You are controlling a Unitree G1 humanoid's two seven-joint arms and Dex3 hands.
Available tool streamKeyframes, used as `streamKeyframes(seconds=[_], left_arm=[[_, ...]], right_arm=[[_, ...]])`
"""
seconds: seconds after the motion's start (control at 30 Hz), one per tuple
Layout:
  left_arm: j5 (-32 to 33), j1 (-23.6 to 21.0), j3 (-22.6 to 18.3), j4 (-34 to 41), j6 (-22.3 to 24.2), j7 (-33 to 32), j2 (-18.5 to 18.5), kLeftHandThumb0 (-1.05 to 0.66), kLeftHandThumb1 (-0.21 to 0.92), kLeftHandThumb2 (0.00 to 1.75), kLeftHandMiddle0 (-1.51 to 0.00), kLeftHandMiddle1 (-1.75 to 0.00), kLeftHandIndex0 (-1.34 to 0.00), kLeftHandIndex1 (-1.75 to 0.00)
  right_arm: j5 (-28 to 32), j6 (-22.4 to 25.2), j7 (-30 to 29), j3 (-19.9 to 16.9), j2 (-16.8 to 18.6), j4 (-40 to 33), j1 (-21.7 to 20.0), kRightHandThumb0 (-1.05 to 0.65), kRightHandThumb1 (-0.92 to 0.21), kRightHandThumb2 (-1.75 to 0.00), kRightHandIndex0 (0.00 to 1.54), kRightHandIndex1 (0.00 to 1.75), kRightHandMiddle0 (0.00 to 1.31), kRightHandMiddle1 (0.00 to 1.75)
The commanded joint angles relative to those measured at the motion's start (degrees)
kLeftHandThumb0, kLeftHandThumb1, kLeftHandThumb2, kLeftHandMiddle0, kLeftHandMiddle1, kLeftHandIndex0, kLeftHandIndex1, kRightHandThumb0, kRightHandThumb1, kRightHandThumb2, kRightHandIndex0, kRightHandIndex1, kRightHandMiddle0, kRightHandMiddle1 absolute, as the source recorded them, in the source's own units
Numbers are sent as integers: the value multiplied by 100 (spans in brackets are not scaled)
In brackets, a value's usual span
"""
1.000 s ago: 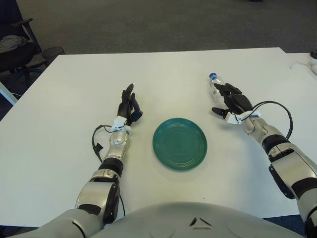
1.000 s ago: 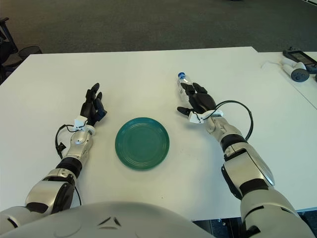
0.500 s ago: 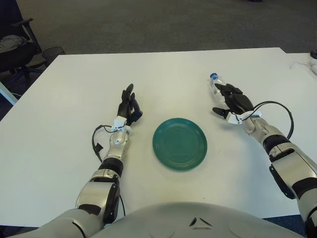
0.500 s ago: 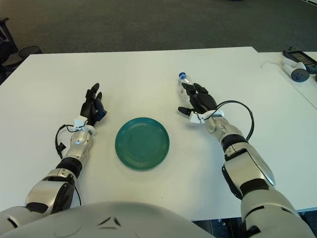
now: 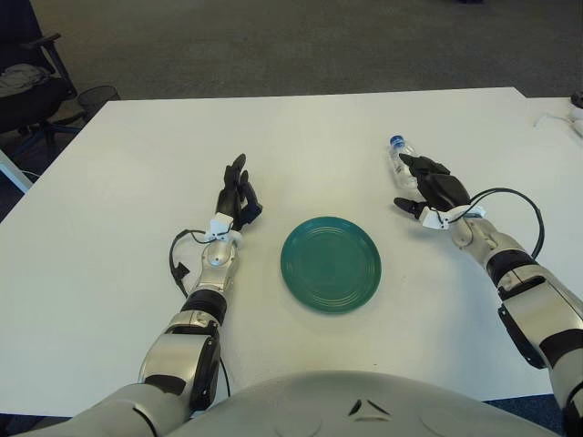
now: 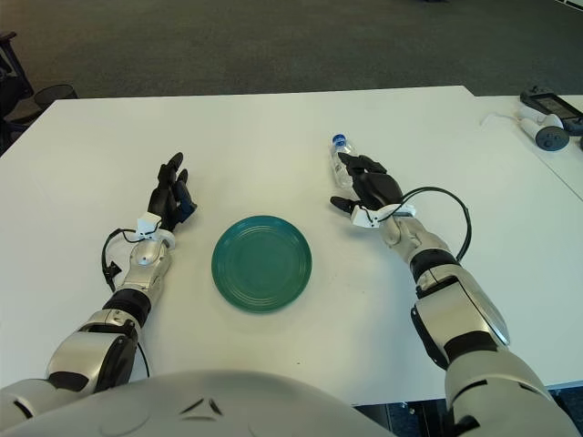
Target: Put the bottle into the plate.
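Left eye: we see the bottle (image 5: 398, 159) lying right of the green plate (image 5: 331, 263), long axis running away from us, blue cap farthest | our right hand (image 5: 430, 189) covers its near end, grip unclear | Right eye: our left hand (image 6: 169, 199) left of the plate, fingers extended, empty.

A white table (image 5: 301, 137) fills the view. A round green plate (image 5: 331, 264) lies flat near its front middle. A clear bottle (image 5: 399, 159) with a blue cap lies on its side, to the plate's right and farther back.
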State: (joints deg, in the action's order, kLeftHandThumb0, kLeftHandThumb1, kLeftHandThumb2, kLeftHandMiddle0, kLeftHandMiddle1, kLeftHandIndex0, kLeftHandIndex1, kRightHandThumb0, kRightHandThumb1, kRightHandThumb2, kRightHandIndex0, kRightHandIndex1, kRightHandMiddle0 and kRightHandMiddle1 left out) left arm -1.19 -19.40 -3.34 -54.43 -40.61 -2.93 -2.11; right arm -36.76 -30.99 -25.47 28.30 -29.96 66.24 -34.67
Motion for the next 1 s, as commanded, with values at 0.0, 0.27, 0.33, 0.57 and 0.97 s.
streamKeyframes(seconds=[0.0, 0.27, 0.33, 0.57, 0.97], left_arm=[[-114, 653, 43, -414, 111, -39, 39, -85, 92, 106, -26, -3, 0, -49], [-92, 646, 34, -407, 116, -28, 65, -86, 92, 106, -26, -3, 0, -49], [-96, 647, 34, -406, 115, -37, 66, -86, 92, 106, -26, -3, 0, -49], [-117, 662, 54, -399, 53, -22, 58, -86, 92, 106, -26, -2, 0, -49], [-82, 634, 65, -422, 42, 67, 67, -84, 92, 106, -26, -2, 0, -50]], right_arm=[[-206, 71, 179, 168, -32, 110, 402, -89, -92, -81, 20, 5, 0, 39], [-420, -55, 38, 304, -398, -114, 457, -88, -92, -82, 24, 6, 0, 46], [-456, -63, 36, 325, -460, -165, 472, -88, -92, -82, 24, 7, 0, 47], [-535, -178, 161, 375, -798, -502, 591, -88, -92, -81, 25, 7, 0, 49], [-416, -298, 373, -28, -1641, -2410, 1698, -86, -92, -83, 28, 9, 0, 49]])
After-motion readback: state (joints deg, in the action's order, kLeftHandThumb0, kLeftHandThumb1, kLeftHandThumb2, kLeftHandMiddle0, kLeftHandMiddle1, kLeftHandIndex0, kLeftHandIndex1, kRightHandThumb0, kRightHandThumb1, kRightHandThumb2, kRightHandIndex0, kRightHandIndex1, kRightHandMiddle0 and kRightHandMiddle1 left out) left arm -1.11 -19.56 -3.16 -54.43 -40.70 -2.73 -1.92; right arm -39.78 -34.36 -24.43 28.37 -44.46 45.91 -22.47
